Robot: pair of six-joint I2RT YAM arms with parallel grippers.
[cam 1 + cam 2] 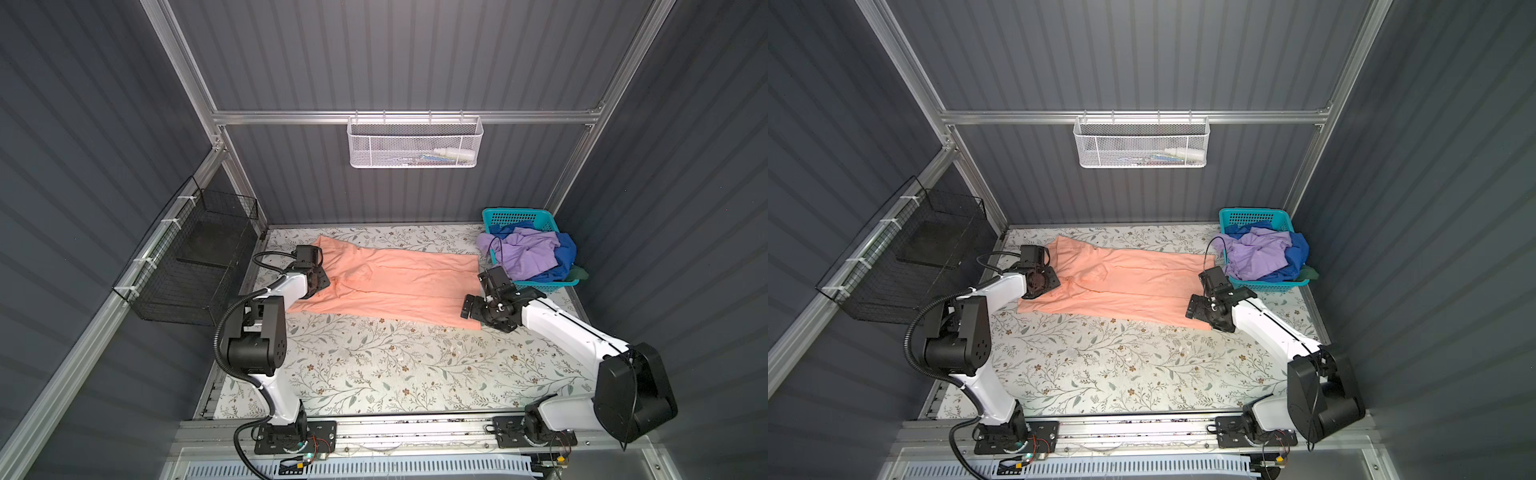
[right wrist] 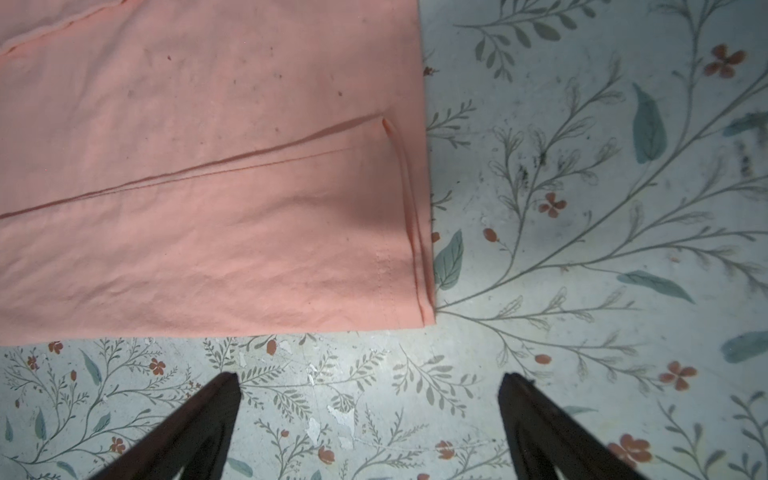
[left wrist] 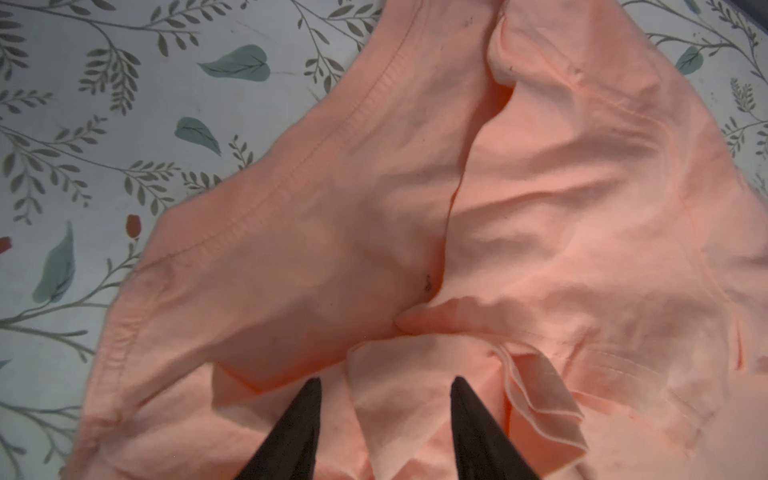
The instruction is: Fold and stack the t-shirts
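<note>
While you scan both top views, count one peach-orange cloth t-shirt (image 1: 399, 282) spread lengthwise on the floral-print tabletop (image 1: 374, 365), with a fold line running along it. Three more lie crumpled in the single teal perforated plastic basket (image 1: 519, 214) at the far right corner: one lavender-purple shirt (image 1: 528, 253), one royal blue shirt (image 1: 566, 253) and one dark green shirt (image 1: 581, 273) peeking out at the near edge. Two grippers flank the peach one. Your left gripper (image 3: 385, 380) sits over the sleeve end, fingers apart with a bunched fold between them; you cannot tell whether they touch it. Your right gripper (image 2: 370, 376) hangs spread wide above bare table, just beside the hem corner, holding nothing.
</note>
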